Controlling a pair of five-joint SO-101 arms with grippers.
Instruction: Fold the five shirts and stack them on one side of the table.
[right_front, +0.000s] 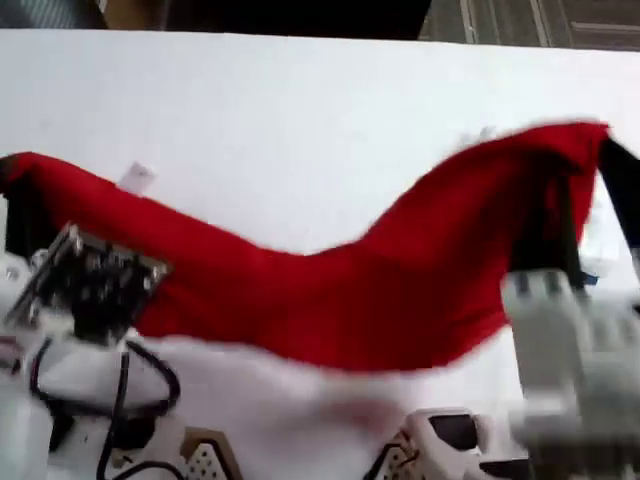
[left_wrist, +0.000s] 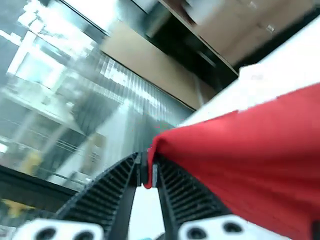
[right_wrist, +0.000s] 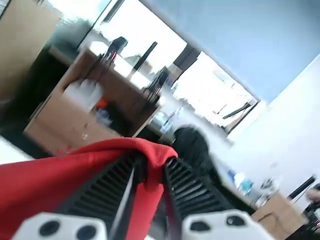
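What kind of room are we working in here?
Probably an office or lab: the red shirt hangs over a white work table, with a cluttered wooden desk, bright windows and glass panelling beyond.

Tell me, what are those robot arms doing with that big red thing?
Two robot arms are holding up a red shirt between them over the white table. The left gripper is pinched shut on one end of the cloth and the right gripper on the other end. The shirt sags in the middle. It is spread out, not folded yet.
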